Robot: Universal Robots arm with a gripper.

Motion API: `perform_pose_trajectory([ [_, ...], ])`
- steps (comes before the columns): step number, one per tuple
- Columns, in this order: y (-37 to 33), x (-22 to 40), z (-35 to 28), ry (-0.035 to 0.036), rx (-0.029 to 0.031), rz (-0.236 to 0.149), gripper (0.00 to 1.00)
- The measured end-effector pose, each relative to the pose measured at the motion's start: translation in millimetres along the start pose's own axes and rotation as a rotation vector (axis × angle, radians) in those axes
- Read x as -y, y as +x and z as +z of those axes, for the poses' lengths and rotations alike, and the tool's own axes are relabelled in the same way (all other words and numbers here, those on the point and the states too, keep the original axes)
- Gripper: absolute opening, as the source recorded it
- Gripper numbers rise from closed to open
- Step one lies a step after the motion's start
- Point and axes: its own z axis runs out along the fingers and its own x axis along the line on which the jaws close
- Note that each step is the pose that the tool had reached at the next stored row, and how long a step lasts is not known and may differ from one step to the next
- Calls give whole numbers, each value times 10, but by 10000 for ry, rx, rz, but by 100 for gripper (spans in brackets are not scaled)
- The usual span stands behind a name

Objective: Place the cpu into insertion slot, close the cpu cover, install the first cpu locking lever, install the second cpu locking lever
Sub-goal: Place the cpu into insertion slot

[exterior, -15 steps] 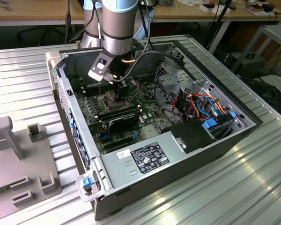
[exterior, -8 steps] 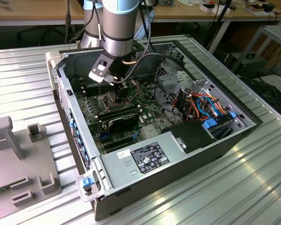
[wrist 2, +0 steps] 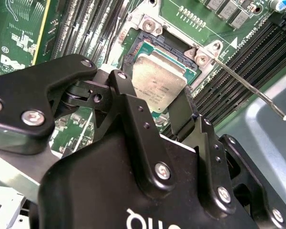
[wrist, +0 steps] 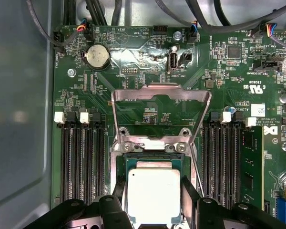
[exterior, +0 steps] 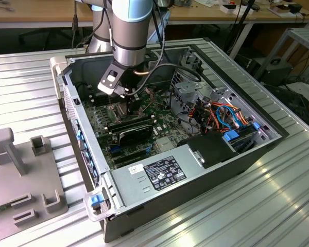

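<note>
With jaws clamped on the cpu (wrist: 154, 194), hold it level and square over the insertion slot (wrist 2: 151, 42), clear of the raised cpu cover (wrist: 160, 90).

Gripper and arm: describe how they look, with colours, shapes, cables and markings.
The arm is a silver-grey cylinder with a pale blue-grey cap and a black band. A black cable loops from its wrist, near a white bracket. The gripper is matte black, built of angular linkage plates with silver screw heads and partial white lettering.
</note>
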Motion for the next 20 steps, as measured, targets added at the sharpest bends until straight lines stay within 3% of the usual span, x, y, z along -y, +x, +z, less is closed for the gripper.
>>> perform_pose_trajectory([
  [20,-14,3,50,0,-1,1,55],
])
